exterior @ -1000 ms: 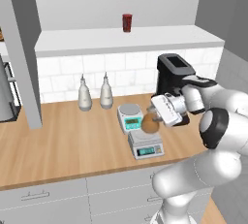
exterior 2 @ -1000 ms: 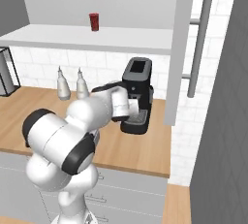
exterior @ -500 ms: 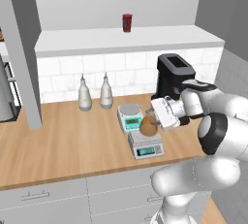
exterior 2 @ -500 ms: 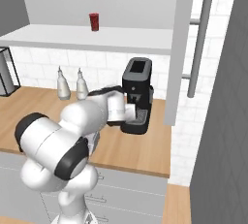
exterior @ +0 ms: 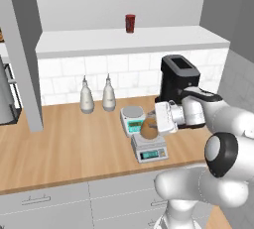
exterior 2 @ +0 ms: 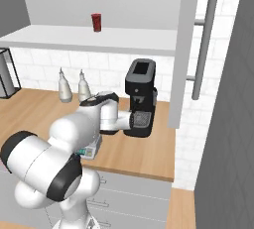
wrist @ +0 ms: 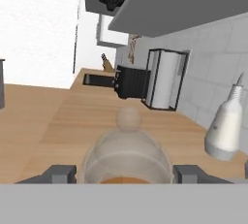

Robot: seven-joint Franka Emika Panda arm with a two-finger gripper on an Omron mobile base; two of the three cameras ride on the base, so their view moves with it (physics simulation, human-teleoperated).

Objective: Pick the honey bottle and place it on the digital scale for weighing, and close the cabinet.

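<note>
On the counter, one honey bottle sits gripped in the jaws above one digital scale.

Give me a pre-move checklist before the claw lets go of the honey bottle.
1. Honey bottle sits between the claw fingers: ok.
2. Bottle is over the digital scale, not the round-platter scale: ok.
3. Bottle base resting on the platform: cannot tell.
4. Bottle upright: ok.
5. Cabinet closed: not ok, its door stands open.
</note>
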